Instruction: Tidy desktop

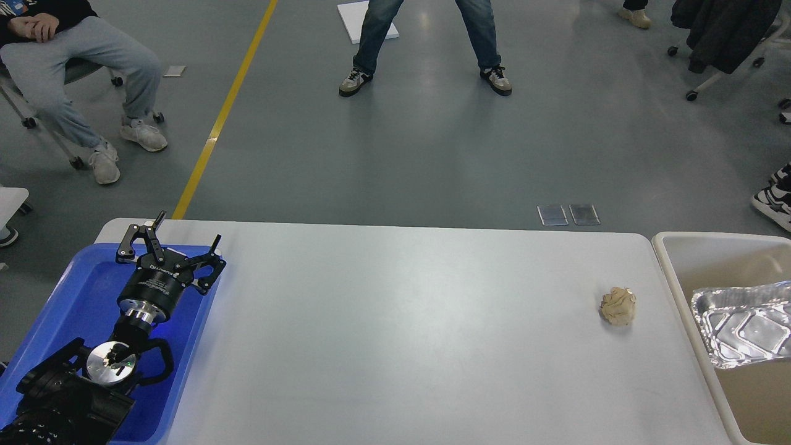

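One crumpled paper ball [618, 305] remains on the desk [395, 334], far right, just beside the beige bin [670, 259]. My left gripper [179, 238], fingers spread and empty, hovers over the blue tray [74, 290] at far left, well apart. My right arm is out of view, probably nearer.

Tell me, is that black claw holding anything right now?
No. The left gripper is open and empty above the blue tray. The crumpled paper ball lies untouched on the desktop.

One paper wad [618, 305], one tray [74, 290], one bin [673, 247]
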